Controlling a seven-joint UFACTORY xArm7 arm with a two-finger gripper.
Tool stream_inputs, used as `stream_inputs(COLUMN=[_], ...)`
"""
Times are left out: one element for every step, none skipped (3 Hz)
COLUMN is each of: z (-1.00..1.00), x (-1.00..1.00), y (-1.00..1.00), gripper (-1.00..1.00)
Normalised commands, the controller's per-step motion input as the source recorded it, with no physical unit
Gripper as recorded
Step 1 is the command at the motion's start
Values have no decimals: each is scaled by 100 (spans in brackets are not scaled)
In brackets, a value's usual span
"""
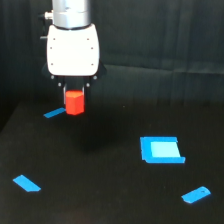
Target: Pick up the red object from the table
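Observation:
The red object (75, 102) is a small bright red-orange block held between the dark fingers of my gripper (75, 100), under the arm's white body at the upper left of the exterior view. The gripper is shut on it and holds it above the black table (100, 190). A faint dark shadow lies on the table below it. The fingers are dark against the dark backdrop and hard to make out.
Flat blue pieces lie on the table: a thin strip (54, 113) just left of the held block, a larger square one (161, 150) at the right, a small one (26, 183) at lower left, another (196, 194) at lower right. A dark curtain hangs behind.

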Motion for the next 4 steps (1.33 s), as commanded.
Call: stream_inputs(z=[4,2,4,-6], x=[10,-8,4,5], y=[-7,-5,-6,0], gripper=[-99,-94,-100,-97])
